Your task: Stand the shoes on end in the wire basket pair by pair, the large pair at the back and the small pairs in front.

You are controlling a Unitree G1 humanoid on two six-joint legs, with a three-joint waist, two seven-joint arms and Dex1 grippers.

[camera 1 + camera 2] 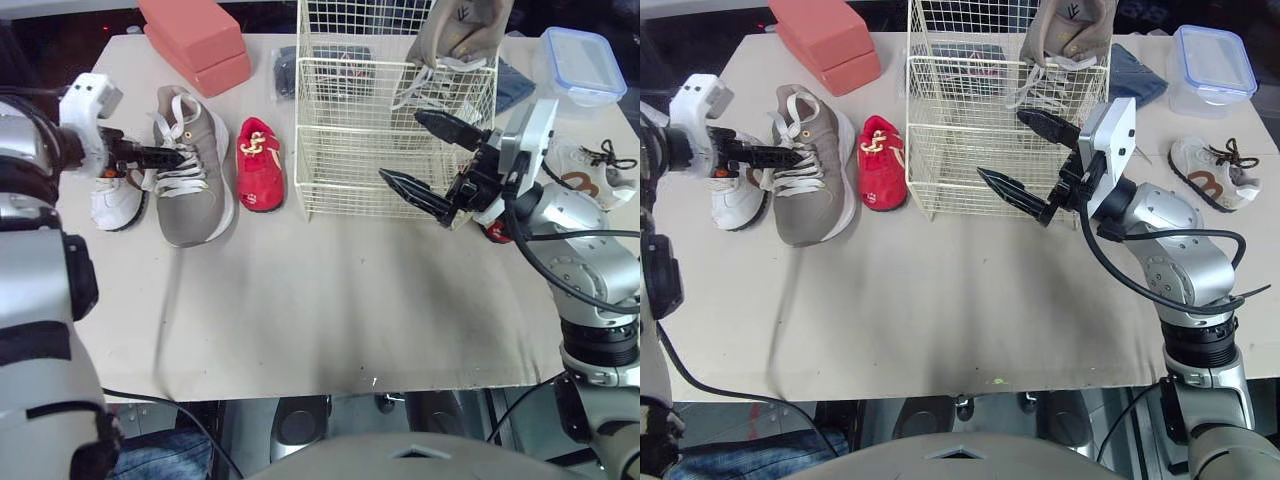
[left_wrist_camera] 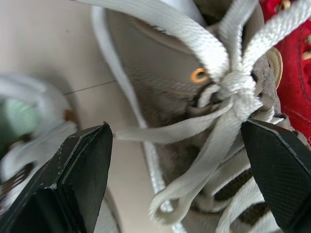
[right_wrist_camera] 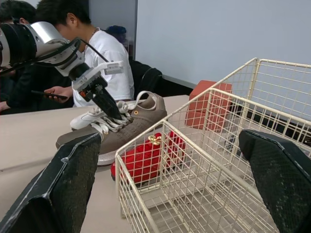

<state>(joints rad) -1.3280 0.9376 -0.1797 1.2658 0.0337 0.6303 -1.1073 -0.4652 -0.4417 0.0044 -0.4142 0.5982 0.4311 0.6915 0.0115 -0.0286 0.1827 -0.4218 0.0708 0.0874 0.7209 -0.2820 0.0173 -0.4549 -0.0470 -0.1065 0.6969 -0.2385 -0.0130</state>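
A big flat beige table is holding everything. A tall cream wire basket is standing near the back middle of the table. A large tan sneaker with white laces is standing on end in the back right part of the basket, and its laces are hanging down inside.

A second large grey-tan sneaker with white laces is lying flat on the table, left of the basket and apart from it. Two pink blocks are sitting stacked at the back left of the table. A clear plastic box with a blue lid is sitting at the back right corner.

The right gripper is hanging just in front of the basket's right front corner. Its two black fingers are spread wide apart and are holding nothing. The left gripper is reaching over the flat sneaker. Its fingers are apart, with the tied bow of the laces lying between them, not pinched.

A small red shoe with gold laces is lying between the flat sneaker and the basket. A small white shoe is lying just left of the flat sneaker, under the left gripper. A small white shoe with brown marks and dark laces is lying at the right side of the table, well apart from the basket.
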